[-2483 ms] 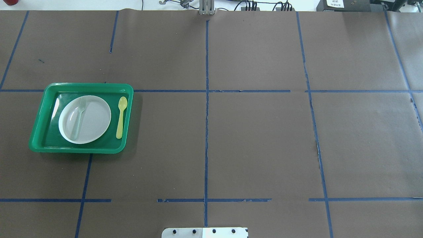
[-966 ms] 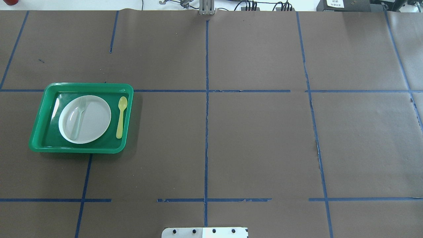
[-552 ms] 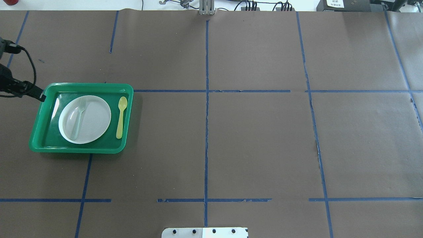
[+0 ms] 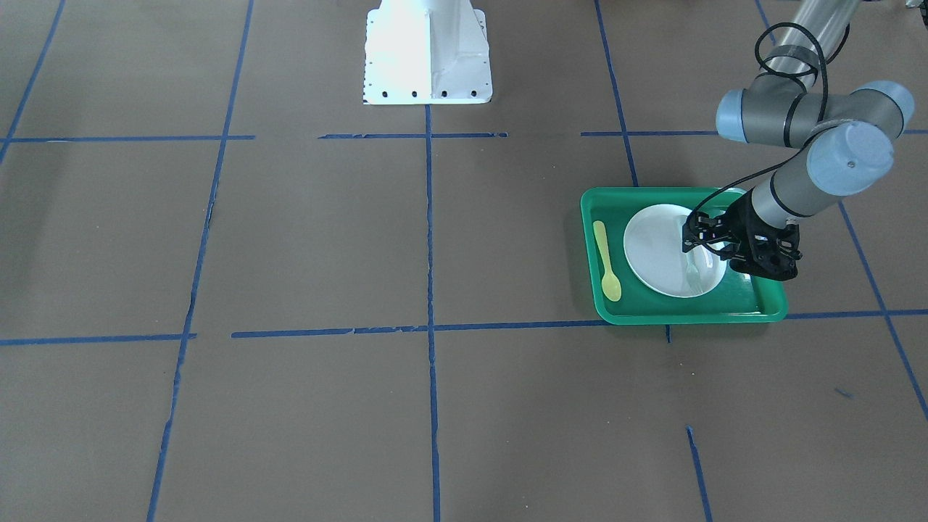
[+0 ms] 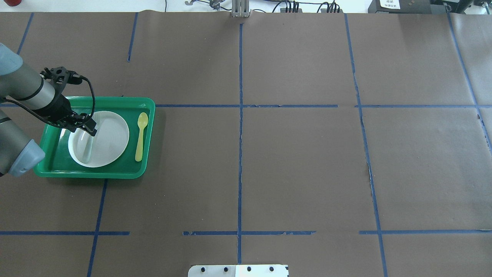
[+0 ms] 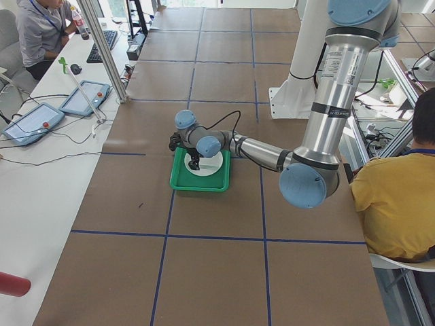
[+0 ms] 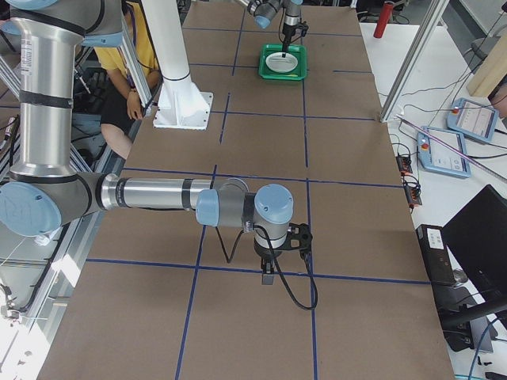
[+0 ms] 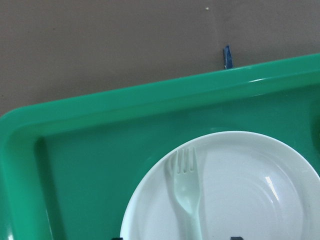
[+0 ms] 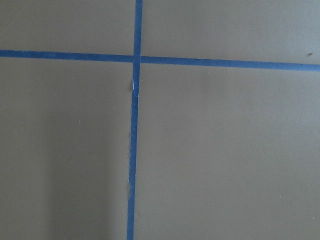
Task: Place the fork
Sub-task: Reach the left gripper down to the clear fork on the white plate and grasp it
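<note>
The fork (image 8: pixel 188 200) lies flat on the white plate (image 8: pixel 260 190), on the plate's left part as seen from over the robot's shoulders. Its tines point to the far side and its handle runs back toward the robot. The plate sits in the green tray (image 5: pixel 107 100) at the left of the table (image 5: pixel 300 165), and the yellow spoon (image 5: pixel 141 136) lies on the tray floor just right of the plate, apart from the fork.

The left gripper (image 4: pixel 699 245) hovers over the plate above the fork's handle. Its two fingers stand apart with nothing between them, and in the wrist view their dark tips show at the lower edge on either side of the handle. The right gripper (image 7: pixel 269 277) hangs over bare table well away from the tray; it shows only in a side view, so I cannot tell whether it is open or closed.

The fork looks very light and thin, stiff enough to lift by one end but likely to flex, and slick against the smooth plate. It lies low, so the fingers probably have to come down almost to the plate. The handle just behind the neck seems the best place to pinch, across its narrow width, since a grip far out at the handle's end may let it tip or skid
</note>
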You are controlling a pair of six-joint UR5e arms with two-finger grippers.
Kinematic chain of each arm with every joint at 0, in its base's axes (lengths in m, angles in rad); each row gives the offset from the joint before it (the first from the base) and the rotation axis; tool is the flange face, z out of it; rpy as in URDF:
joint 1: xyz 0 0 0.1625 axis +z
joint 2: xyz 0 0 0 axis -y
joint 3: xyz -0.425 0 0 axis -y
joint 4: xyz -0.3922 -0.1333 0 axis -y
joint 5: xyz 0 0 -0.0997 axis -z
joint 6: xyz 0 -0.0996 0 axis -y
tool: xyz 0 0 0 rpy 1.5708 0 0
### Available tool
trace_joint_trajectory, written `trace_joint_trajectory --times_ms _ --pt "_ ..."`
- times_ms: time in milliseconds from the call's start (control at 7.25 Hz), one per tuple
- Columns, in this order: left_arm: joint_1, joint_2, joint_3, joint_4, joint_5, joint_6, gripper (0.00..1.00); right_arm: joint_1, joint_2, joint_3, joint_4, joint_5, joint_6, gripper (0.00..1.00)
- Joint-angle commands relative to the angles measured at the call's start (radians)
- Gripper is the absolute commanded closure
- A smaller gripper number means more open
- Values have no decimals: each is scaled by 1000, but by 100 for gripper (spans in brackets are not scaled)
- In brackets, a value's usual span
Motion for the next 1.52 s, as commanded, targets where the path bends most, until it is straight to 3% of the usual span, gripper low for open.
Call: trace_joint_trajectory --times_ms 0,552,690,828,966,1379 --pt "25 -5 15 0 0 -1 31 0 0 0 0 0 0 0" --pt "36 -13 36 0 0 1 53 0 0 0 0 0 -1 0" --pt "35 -13 38 0 0 1 67 0 0 0 0 0 0 0" --pt "36 -13 39 1 0 -1 90 0 0 0 0 0 0 0" --pt "35 -11 39 1 2 1 100 0 0 0 0 0 0 0" --pt "20 -7 1 12 -1 -4 100 0 0 0 0 0 0 0"
